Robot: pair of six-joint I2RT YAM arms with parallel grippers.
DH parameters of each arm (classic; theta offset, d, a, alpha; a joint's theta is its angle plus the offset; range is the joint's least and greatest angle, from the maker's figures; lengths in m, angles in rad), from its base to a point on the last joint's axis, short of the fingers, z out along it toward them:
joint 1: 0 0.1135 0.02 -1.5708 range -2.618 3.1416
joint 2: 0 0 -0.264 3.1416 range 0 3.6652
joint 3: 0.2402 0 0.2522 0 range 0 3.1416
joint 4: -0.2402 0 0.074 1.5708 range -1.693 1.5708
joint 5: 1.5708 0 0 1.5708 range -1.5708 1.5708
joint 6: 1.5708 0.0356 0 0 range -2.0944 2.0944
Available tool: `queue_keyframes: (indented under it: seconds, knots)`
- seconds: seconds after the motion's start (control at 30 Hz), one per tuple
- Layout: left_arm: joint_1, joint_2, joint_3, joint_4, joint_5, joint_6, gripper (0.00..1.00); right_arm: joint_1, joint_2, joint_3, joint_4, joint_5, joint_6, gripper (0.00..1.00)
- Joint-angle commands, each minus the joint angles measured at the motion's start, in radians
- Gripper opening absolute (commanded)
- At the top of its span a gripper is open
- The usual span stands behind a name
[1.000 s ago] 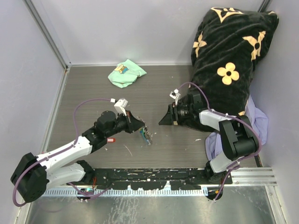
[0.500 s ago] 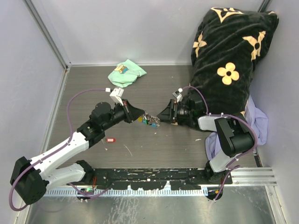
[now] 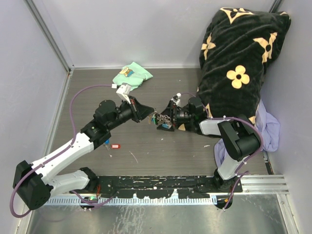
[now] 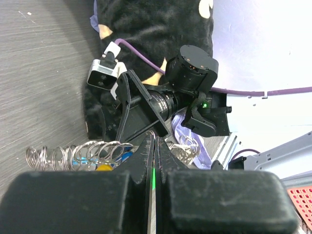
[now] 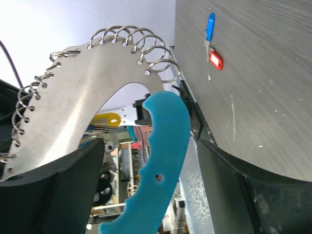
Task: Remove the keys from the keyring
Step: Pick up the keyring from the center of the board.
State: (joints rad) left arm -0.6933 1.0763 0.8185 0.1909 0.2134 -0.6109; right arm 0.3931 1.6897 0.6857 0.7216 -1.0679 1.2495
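Left gripper (image 3: 148,116): pinched fully shut on the thin edge of the keyring, held up off the table above its middle, tips aimed at the right arm.
Right gripper (image 3: 167,121): spread wide, facing the left one tip to tip, one finger (image 5: 53,195) on each side of the keyring, touching neither plate nor fob as far as visible.
Keyring (image 5: 83,83): curved, flat silvery plate with a row of holes along its edge and a small wire ring through each; in the air between the two grippers, clear of the table (image 3: 161,156).
Fob (image 5: 165,161): sky-blue, curved, notched along one side, in front of the plate and between the right fingers.
Keys on the ring: a yellow tag (image 5: 105,118) behind the plate; from the left wrist, yellow and blue tags tucked among the rings just left of the closed fingertips; number impossible to tell.
Keys off the ring: a red-tagged key (image 5: 215,60) and a blue-tagged key (image 5: 210,25), flat on the table just beside each other, close to the left forearm, toward the near left corner, well apart from the keyring.
Mint cloth (image 3: 131,75): bunched at the far edge, left of middle.
Black blanket (image 3: 239,53): gold flower print, heaped in the far right corner.
Lavender cloth (image 3: 271,129): at the right edge, partly under the right arm.
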Motion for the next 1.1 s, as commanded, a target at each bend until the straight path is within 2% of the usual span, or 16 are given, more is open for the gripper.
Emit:
queue_keyframes:
  seconds: [0.0,0.23,0.43,0.67,0.87,1.07]
  knots:
    - [0.003,-0.004,0.046,0.121,0.02,0.012,0.0,-0.001,-0.002,0.006,0.156,-0.035,0.152,0.82]
    - [0.003,0.01,0.016,0.164,0.033,-0.005,0.0,-0.002,-0.012,-0.003,0.223,-0.041,0.218,0.75]
    - [0.004,0.004,-0.005,0.176,0.03,-0.002,0.0,-0.001,-0.009,-0.003,0.233,-0.038,0.218,0.68]
    - [0.004,-0.005,-0.019,0.176,0.031,0.001,0.0,-0.001,-0.008,-0.015,0.245,-0.016,0.197,0.55]
    - [0.003,-0.017,-0.025,0.181,0.035,-0.01,0.0,-0.001,-0.016,-0.017,0.256,-0.011,0.18,0.51]
    - [0.004,-0.036,-0.033,0.17,0.033,-0.009,0.0,-0.004,-0.018,-0.017,0.257,-0.007,0.152,0.38]
